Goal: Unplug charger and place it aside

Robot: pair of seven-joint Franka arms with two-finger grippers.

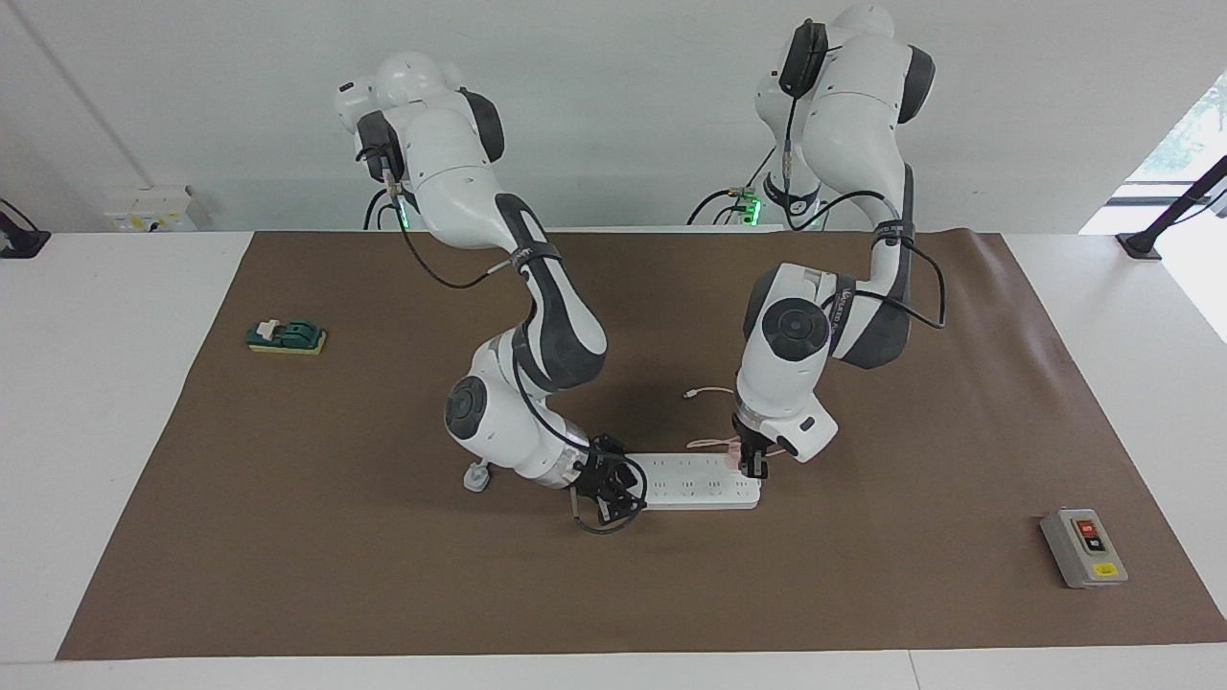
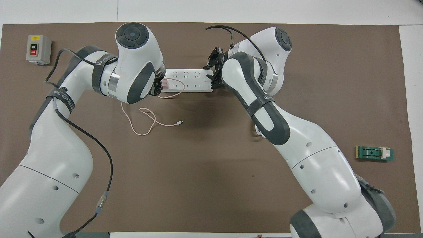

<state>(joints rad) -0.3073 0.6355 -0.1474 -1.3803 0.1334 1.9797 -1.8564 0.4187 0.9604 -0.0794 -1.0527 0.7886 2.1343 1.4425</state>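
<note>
The pale pink charger point(image 1: 733, 457) sits in the white power strip point(image 1: 695, 482) at the strip's end toward the left arm's end of the table. It also shows in the overhead view point(image 2: 166, 84), on the strip point(image 2: 190, 80). My left gripper point(image 1: 751, 467) points straight down and is shut on the charger; it also shows in the overhead view point(image 2: 160, 87). The thin pink cable point(image 2: 145, 123) loops on the mat nearer to the robots and ends in a white connector point(image 2: 179, 122). My right gripper point(image 1: 610, 491) rests at the strip's other end point(image 2: 214, 71).
A grey box with red and black buttons point(image 1: 1083, 547) stands at the left arm's end of the mat. A green and yellow block point(image 1: 286, 336) lies at the right arm's end. The strip's white plug point(image 1: 476, 476) lies beside the right arm's wrist.
</note>
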